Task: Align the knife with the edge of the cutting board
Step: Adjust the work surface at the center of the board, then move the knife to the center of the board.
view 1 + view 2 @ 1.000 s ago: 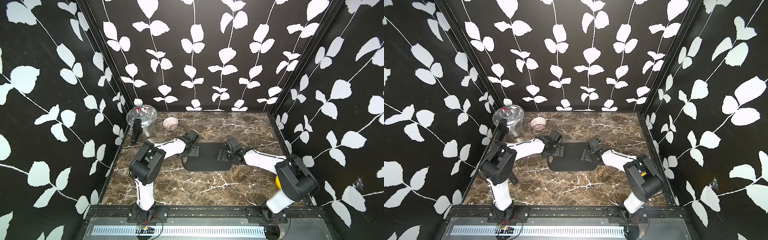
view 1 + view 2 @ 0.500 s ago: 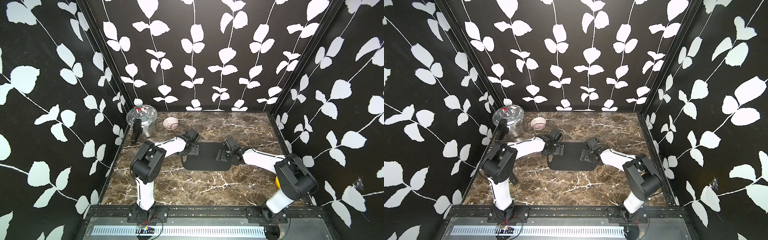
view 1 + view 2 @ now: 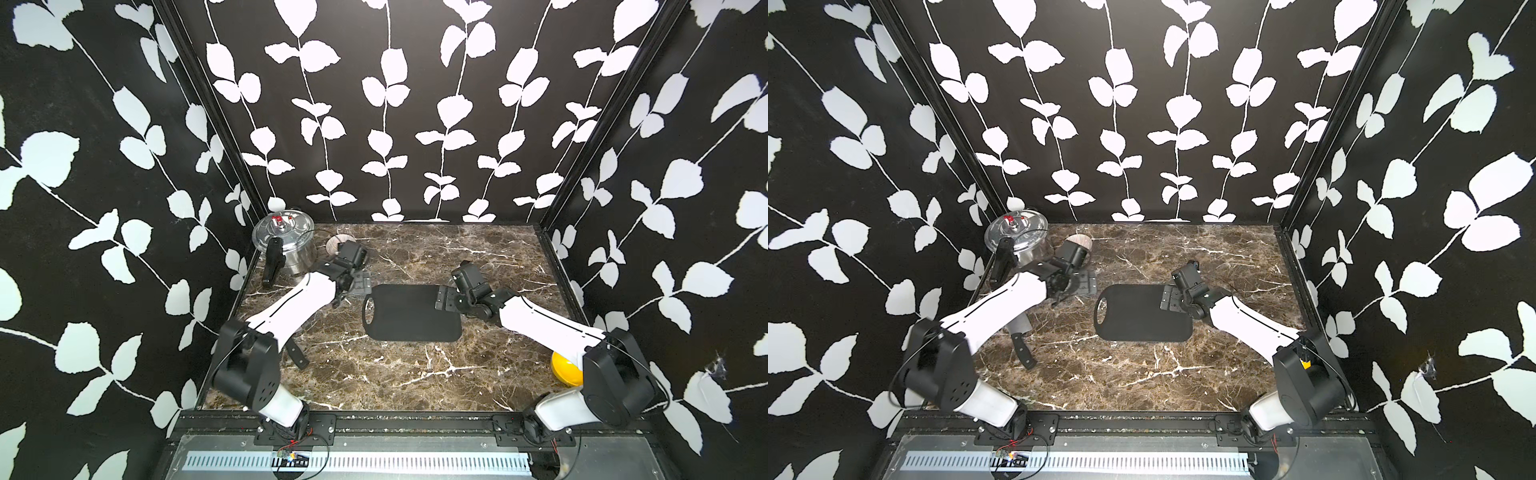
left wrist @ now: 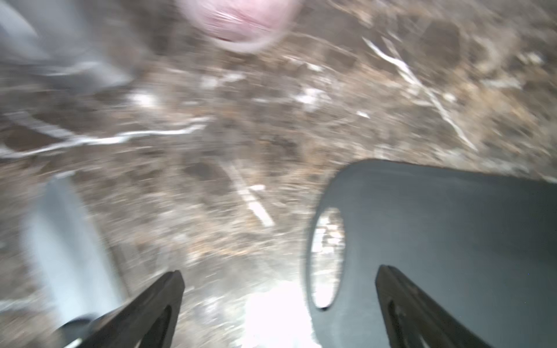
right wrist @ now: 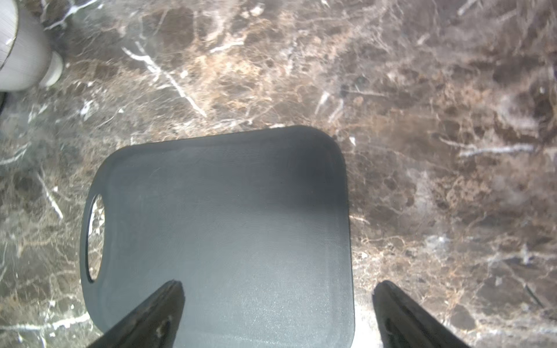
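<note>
Task barely begun: knife [image 3: 1022, 349] lies on marble table [image 3: 1142, 382] under left forearm, blade partly hidden, angled & well apart from cutting board [image 3: 1142, 313], so not aligned w/ any edge. Left gripper [image 3: 1086, 284] spread wide, empty, near board's handle-hole end; right gripper [image 3: 1171, 299] also spread, empty, over opposite end. Left to do: grasp, move, line up. Count: 1 knife, 1 cutting board, 1 steel pot [image 3: 1016, 230], 1 small bowl [image 3: 1079, 240], 1 yellow object [image 3: 565, 368], 2 grippers.

Test booth: leaf-print walls [image 3: 374, 104], marble tabletop [image 3: 395, 374].
</note>
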